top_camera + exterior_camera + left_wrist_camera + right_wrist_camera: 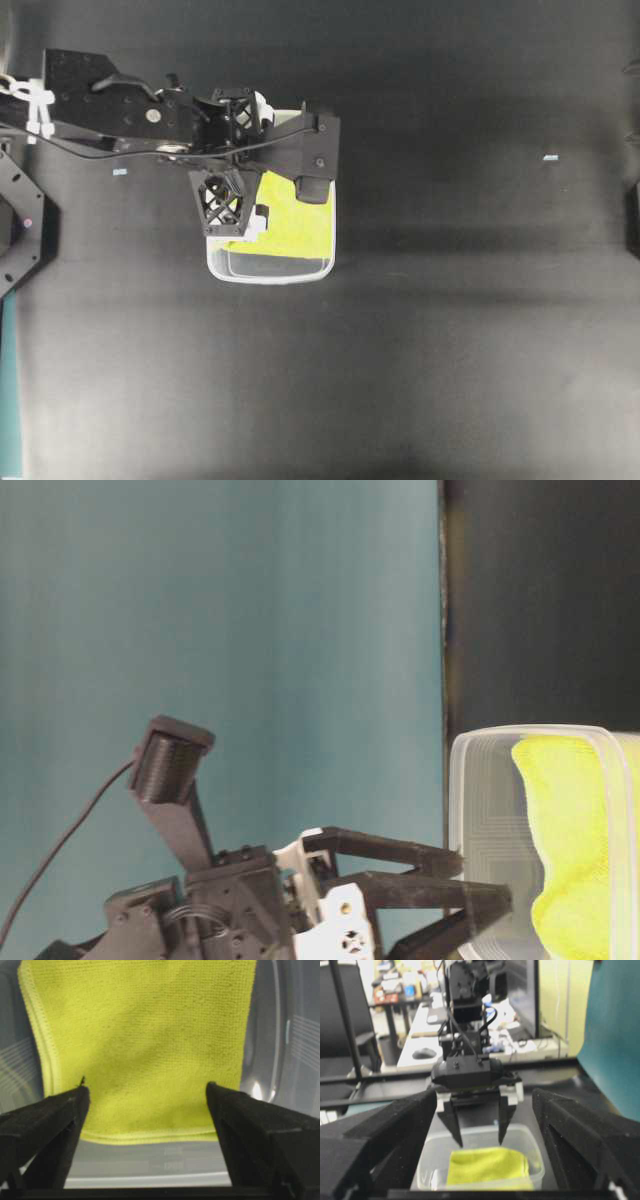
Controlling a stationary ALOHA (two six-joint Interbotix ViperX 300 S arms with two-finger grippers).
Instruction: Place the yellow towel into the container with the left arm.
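We see the towel (pixel 290 222) lying flat inside the container (pixel 270 272), covering most of its floor, so we judge the placing as almost done. Our left gripper (pixel 145 1110) hangs just above the container with its jaws spread wide and nothing between them, the towel released. The right gripper (pixel 482 1150), well apart from the container, is also spread and empty, only looking on.
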